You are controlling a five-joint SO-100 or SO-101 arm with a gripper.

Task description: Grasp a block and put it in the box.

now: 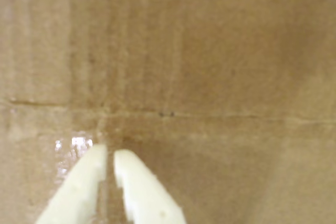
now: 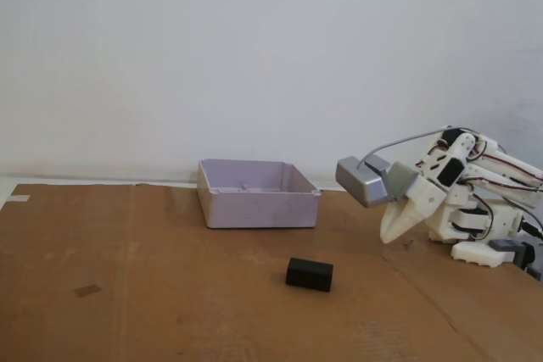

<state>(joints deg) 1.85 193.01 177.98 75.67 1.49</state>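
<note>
I see my gripper (image 2: 388, 236) clenched on nothing, fingertips nearly meeting above bare cardboard (image 1: 210, 51) in the wrist view. In the fixed view, the block (image 2: 309, 274) lies in front of the box (image 2: 257, 195), well apart from the gripper.

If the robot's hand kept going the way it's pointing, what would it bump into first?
Probably just the brown cardboard. The hand tilts down toward it, nearly shut and empty, and the wrist view shows only cardboard ahead. In the fixed view the black block lies further left and the box sits farther back, though depth is uncertain.
</note>
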